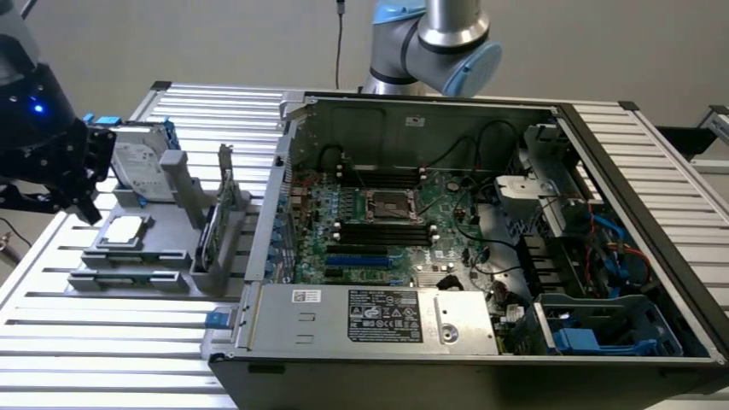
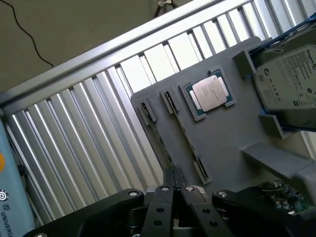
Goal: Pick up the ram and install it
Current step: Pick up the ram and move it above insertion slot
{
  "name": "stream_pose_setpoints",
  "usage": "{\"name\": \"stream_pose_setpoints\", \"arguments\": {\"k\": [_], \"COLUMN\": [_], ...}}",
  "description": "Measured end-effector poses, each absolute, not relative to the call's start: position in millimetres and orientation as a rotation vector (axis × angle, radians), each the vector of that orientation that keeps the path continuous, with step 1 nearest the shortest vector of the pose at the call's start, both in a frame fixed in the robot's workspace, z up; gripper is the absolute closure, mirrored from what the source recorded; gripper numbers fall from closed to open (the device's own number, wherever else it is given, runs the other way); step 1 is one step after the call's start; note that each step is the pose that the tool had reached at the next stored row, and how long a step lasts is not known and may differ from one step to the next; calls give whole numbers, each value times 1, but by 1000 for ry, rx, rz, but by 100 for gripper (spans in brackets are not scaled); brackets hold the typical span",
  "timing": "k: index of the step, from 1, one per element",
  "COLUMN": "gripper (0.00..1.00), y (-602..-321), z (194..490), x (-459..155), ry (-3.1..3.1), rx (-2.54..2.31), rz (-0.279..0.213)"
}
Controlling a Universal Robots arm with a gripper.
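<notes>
Pincer [image 2: 173, 174] over a grey holder tray [image 2: 222, 133] on the ribbed table [image 2: 89, 143]
Its tips meet; a silver processor chip [image 2: 209, 93] sits in a square recess, a hard drive [image 2: 289, 84] near it.

Exterior view: high, angled down across counter [image 1: 114, 342] and open case [image 1: 399, 128]. Wrist view: past claw [image 2: 173, 173], close over grey tray [image 2: 222, 138] (shared).

- Exterior view: bright, soft, even light; the slatted table [image 1: 114, 342] shows only faint shadows.
- The inside of the computer case [image 1: 387, 128] is dimmer, shaded by its own walls.
- A blue lamp [image 1: 37, 107] glows on the black arm head.
- Wrist view: the slats glare near-white, the processor chip [image 2: 210, 93] gleams, and the gripper [image 2: 174, 174] sits in shade.
</notes>
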State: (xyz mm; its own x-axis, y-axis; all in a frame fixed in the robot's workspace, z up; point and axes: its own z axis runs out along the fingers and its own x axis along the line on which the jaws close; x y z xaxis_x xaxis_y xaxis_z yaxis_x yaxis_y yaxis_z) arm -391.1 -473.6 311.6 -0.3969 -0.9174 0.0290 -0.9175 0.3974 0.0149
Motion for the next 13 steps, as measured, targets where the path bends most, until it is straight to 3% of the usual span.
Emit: {"name": "stream_pose_setpoints", "arguments": {"k": [13], "gripper": [89], "y": [-474], "z": [303], "x": [-391], "ry": [-2379], "rx": [2003], "rz": [11]}}
